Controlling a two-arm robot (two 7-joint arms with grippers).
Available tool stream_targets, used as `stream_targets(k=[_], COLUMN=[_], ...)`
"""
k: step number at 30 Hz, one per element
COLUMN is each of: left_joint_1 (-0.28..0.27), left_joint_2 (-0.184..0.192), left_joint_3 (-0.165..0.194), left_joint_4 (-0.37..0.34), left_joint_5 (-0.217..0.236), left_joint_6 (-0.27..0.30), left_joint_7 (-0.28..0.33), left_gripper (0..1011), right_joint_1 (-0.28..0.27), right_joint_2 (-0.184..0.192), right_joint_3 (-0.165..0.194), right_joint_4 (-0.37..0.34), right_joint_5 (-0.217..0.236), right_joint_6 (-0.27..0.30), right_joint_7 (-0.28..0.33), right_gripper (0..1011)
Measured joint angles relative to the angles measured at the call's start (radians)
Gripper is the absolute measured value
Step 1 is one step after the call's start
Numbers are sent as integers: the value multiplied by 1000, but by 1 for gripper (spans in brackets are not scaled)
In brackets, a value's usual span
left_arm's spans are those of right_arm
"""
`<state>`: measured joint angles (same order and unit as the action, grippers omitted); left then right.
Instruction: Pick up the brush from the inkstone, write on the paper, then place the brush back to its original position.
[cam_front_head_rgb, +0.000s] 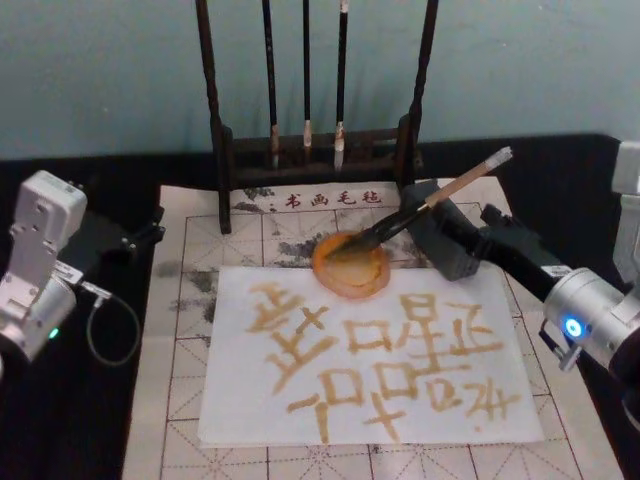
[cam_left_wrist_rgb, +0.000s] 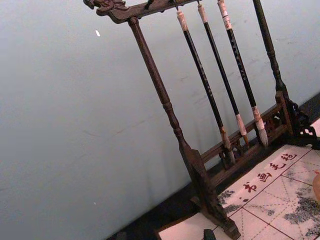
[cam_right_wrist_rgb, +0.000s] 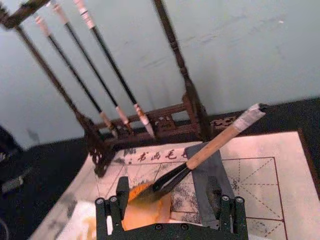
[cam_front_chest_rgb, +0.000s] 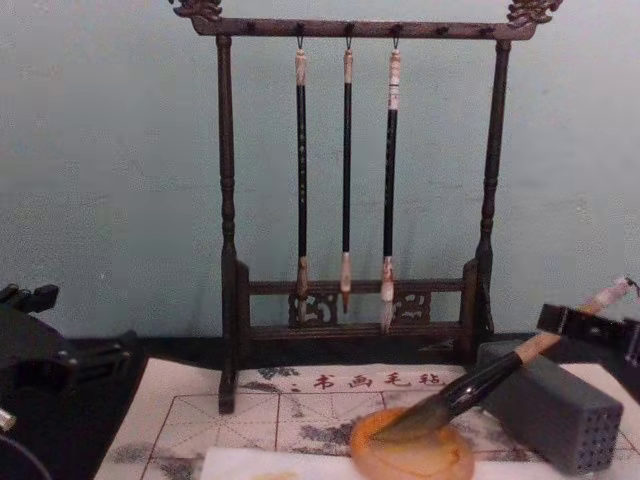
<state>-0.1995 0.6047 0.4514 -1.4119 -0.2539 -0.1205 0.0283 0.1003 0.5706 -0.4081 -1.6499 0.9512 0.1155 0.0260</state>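
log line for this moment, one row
brush: on inkstone, leaning on grey block | paper: written | right gripper: open, in front of brush handle | left: parked

The head camera looks steeply down on the surface; the chest camera sits low, facing the wall. Each wrist camera peers forward past its tool, the right tool (cam_right_wrist_rgb: 170, 200) close below its lens. All four share the brush rack (cam_front_chest_rgb: 350, 300).

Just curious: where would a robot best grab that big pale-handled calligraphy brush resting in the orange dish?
Probably mid-handle on the brush, from the robot's right: the bare wooden handle slants up over the grey rectangular block, clear of the inky bristles.
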Motion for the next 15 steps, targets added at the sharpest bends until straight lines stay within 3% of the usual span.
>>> stream_targets(k=[3,7,9,15], left_joint_1=[0,0,0,0], left_joint_2=[0,0,0,0], left_joint_3=[0,0,0,0], left_joint_4=[0,0,0,0], left_joint_5=[0,0,0,0], left_joint_6=[0,0,0,0], left_joint_7=[0,0,0,0], left_gripper=[1001,1001,1001,1001], right_joint_1=[-5,-11,-14,-14], right_joint_2=[14,35,43,48], right_joint_3=[-11,-32,-49,-76], right_joint_4=[-7,-13,-13,3], right_joint_5=[-39,-120,-185,-295], right_joint_6=[-7,-29,-54,-106], right_joint_7=[9,19,22,26], right_gripper=[1000,1000,1000,1000])
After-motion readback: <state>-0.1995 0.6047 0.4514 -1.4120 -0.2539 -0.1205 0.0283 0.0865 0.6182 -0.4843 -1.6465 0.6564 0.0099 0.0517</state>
